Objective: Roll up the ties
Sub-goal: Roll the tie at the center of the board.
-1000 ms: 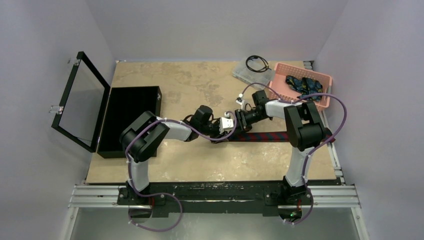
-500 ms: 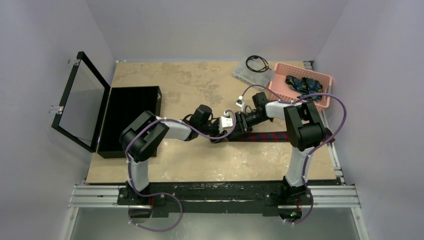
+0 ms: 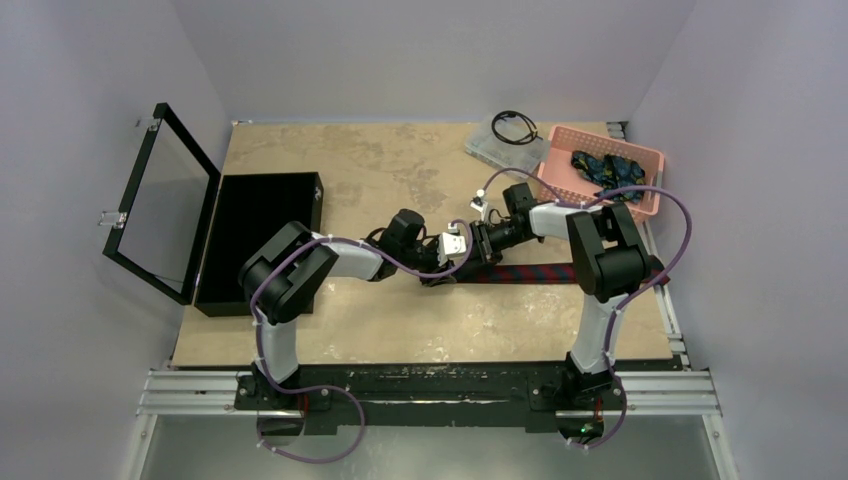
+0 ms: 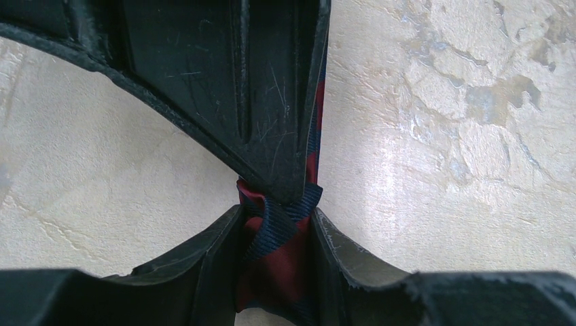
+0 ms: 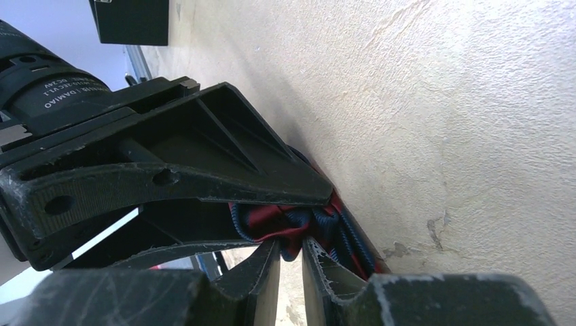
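Left gripper [image 4: 275, 221] and right gripper [image 5: 291, 255] both pinch the maroon tie [image 4: 280, 275] at its curled end, probably mid-roll, so turn evenly, keeping it taut.

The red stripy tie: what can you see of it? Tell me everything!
The tie is soft cloth, dark red with navy slanted stripes. Most of it lies flat and straight on the beige table. One end, near the table's middle, is bunched up and pinched by both the left tool and the right tool, which meet there.
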### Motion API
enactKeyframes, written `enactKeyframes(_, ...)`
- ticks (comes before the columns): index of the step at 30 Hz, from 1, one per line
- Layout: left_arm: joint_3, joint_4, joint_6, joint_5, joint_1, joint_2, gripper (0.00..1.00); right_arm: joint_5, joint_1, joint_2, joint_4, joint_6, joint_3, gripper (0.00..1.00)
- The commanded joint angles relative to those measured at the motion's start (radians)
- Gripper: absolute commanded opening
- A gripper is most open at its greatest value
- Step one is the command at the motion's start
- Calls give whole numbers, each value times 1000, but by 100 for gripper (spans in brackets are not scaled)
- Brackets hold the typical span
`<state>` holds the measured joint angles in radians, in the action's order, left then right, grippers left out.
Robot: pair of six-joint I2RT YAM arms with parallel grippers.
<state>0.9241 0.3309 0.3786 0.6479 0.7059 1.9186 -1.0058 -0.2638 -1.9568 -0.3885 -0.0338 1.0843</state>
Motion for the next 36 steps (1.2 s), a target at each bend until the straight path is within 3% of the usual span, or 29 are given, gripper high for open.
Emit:
enactKeyframes(1,8,-76,9,-2,-10,19,37,-10,-8,6,23,-10,21,14)
enactKeyframes(4,10,-81,11,-8,-11,18,45,-2,-8,14,9,-7,17,0)
enactKeyframes(7,-11,-57,10,-10,-11,-1,59,25,-5,18,-58,17,36,0)
enactKeyframes(10,-35,-26,20,-20,-10,-24,65,82,-4,13,-105,52,51,0)
enactKeyframes(26,-26,-1,100,-143,80,10,76,196,8,-92,-163,88,84,0)
enactKeyframes(28,-25,-39,129,-160,83,-1,73,185,2,-94,-161,84,84,0)
enactKeyframes(33,-45,-162,230,-194,78,-44,42,127,-28,-90,-134,50,92,0)
enactKeyframes(36,-55,-233,263,-178,54,-64,32,83,-47,-58,-116,42,91,0)
